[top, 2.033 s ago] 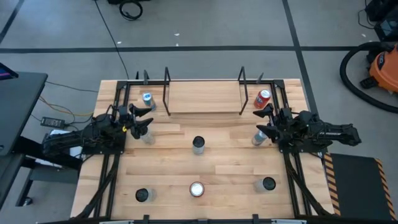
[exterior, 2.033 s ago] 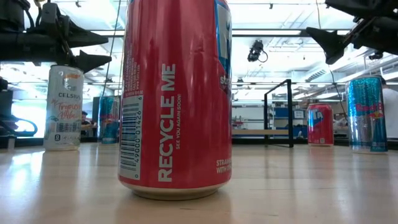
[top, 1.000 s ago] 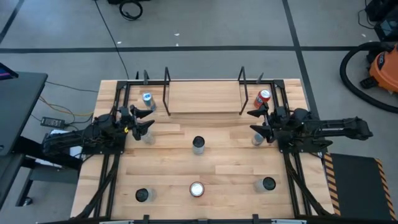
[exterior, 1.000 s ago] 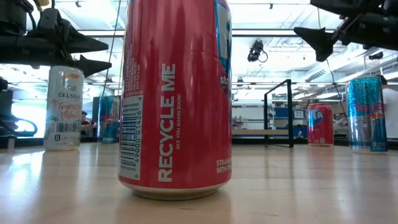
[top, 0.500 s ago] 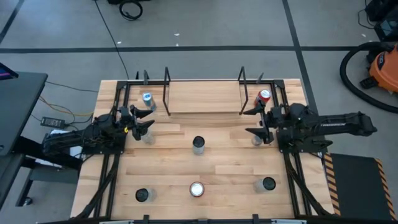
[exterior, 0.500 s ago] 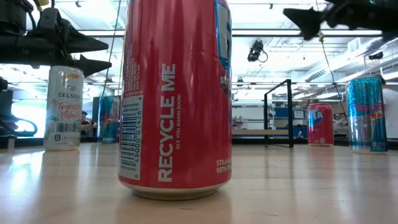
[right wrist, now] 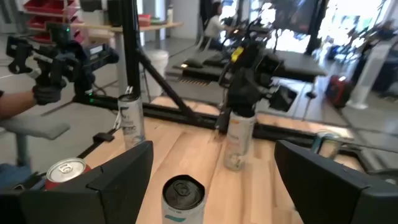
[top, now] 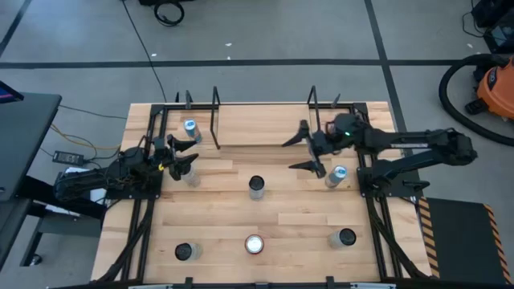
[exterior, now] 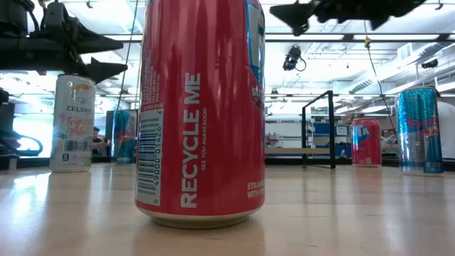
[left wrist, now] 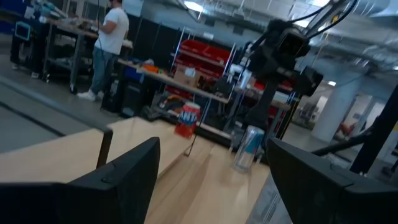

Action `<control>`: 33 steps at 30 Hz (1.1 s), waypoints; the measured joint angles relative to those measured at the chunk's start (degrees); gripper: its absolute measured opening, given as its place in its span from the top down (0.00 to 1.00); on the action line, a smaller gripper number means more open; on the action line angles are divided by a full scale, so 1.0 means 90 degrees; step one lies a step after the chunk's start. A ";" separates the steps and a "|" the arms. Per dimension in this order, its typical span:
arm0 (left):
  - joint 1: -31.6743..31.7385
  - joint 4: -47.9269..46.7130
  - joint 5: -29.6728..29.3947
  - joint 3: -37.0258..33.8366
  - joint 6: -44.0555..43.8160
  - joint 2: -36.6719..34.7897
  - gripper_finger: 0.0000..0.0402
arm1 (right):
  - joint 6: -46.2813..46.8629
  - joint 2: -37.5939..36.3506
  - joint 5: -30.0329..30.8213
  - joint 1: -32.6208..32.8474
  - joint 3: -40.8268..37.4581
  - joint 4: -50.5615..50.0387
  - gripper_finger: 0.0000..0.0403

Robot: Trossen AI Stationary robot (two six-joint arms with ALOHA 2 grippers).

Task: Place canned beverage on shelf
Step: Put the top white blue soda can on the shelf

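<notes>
Even, bright light from ceiling strips falls on the desk, with soft short shadows. Both wrist views are blurred. Behind the sharp red can, bright windows give glare.

Low light-wood shelf board between thin black metal rod uprights, empty, just beyond the right hand. Upright canned beverages: a light-blue-topped can beside that hand, a dark-topped can near it, a red can behind.
</notes>
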 joint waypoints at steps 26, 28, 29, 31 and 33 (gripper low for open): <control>0.0000 0.0043 0.0689 0.1280 0.0541 0.1561 0.26 | -0.0169 0.3041 -0.0948 0.0121 0.1058 0.0386 0.14; 0.0000 0.0177 0.0685 0.1405 0.0617 0.1867 0.26 | -0.0192 0.3104 -0.1002 0.0121 0.1059 0.0461 0.14; 0.0000 0.0251 0.0685 0.1458 0.0645 0.2010 0.26 | -0.0207 0.3111 -0.1036 0.0118 0.1058 0.0433 0.14; 0.0000 0.0401 0.0685 0.1539 0.0668 0.2305 0.26 | -0.0290 0.3111 -0.1080 0.0127 0.1058 0.0403 0.14; 0.0000 0.0439 0.0685 0.1610 0.0673 0.2566 0.26 | -0.0313 0.3108 -0.1119 0.0158 0.1058 0.0419 0.14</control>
